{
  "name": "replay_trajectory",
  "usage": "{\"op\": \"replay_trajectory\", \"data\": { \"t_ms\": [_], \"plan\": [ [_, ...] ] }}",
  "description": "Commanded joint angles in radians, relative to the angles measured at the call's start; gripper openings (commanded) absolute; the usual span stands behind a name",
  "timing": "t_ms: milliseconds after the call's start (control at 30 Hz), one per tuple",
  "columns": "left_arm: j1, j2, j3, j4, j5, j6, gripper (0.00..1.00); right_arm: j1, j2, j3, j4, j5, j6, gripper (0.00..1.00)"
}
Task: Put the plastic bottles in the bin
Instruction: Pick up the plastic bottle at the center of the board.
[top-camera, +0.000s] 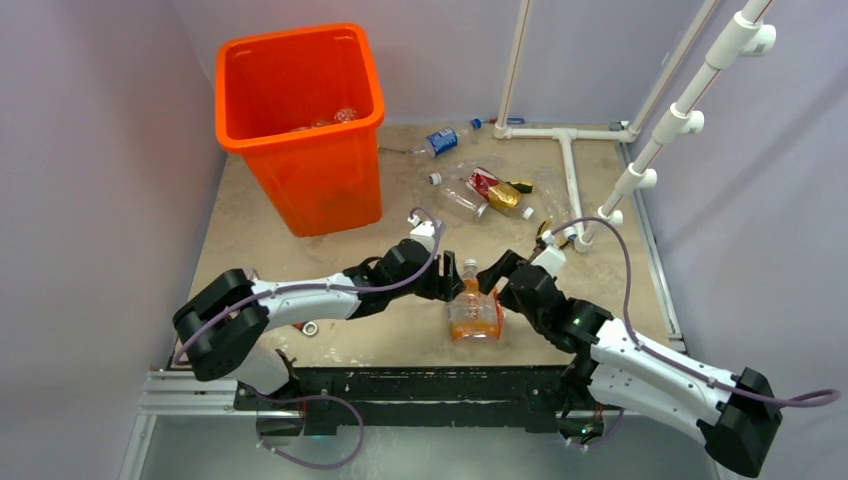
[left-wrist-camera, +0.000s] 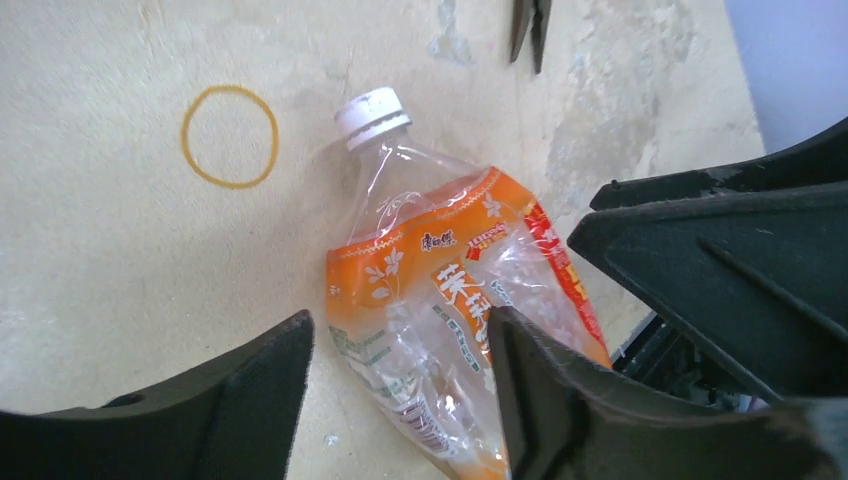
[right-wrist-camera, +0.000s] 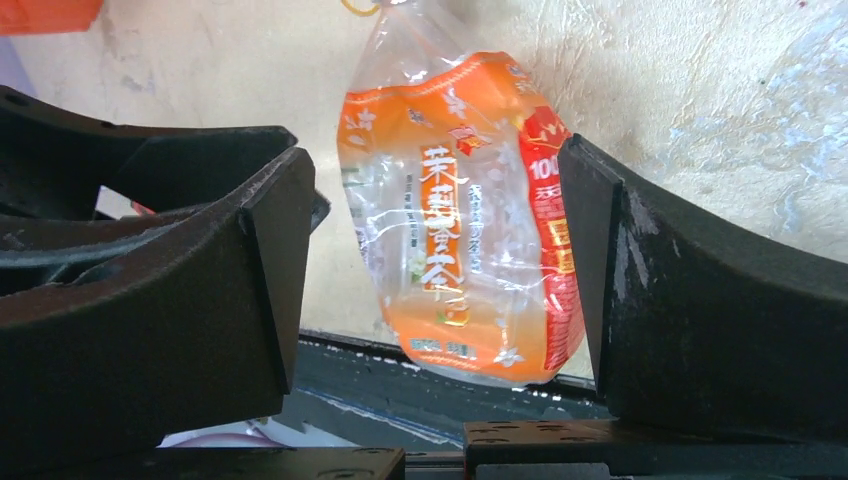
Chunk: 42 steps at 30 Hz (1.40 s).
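Left end effector (left-wrist-camera: 398, 330) is wide open by the orange bottle (left-wrist-camera: 450, 290) on the surface (left-wrist-camera: 90, 280); right end effector (right-wrist-camera: 430, 200) gapes around it.

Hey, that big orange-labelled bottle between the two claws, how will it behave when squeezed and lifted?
The orange-labelled bottle looks crumpled and seems empty, so it is probably light and may buckle further when squeezed. Flattened like that, it is unlikely to roll. Its glossy plastic could slip.

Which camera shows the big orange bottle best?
Left wrist: the orange bottle shows nearly whole, from its white cap down the crumpled label. The right wrist shows the label close up, the cap cut off. The top external shows the whole bottle, but small.
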Motion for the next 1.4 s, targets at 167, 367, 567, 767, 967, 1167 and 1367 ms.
{"op": "replay_trajectory", "data": {
  "t_ms": [167, 367, 567, 767, 967, 1167, 1367],
  "plan": [
    [0.007, -0.304, 0.041, -0.250, -0.137, 0.107, 0.81, -0.023, 0.070, 0.160, -0.025, 0.070, -0.220, 0.85],
    [0.008, -0.473, 0.178, -0.500, -0.319, 0.194, 0.85, -0.237, 0.241, 0.255, 0.135, -0.201, -0.438, 0.77],
    [0.010, -0.489, 0.385, -0.722, -0.361, 0.362, 0.88, -0.243, 0.474, 0.438, 0.096, -0.241, -0.618, 0.77],
    [0.010, -0.504, 0.411, -0.732, -0.495, 0.499, 0.88, -0.245, 0.658, 0.538, 0.090, -0.303, -0.680, 0.74],
    [0.012, -0.607, 0.227, -0.625, -0.580, 0.529, 0.90, -0.245, 0.746, 0.558, 0.093, -0.346, -0.699, 0.70],
    [0.022, -0.693, 0.115, -0.548, -0.574, 0.513, 0.93, -0.245, 0.774, 0.542, 0.096, -0.374, -0.699, 0.70],
    [0.025, -0.665, 0.108, -0.550, -0.542, 0.502, 0.92, -0.246, 0.638, 0.486, 0.056, -0.321, -0.660, 0.79]
  ]
}}
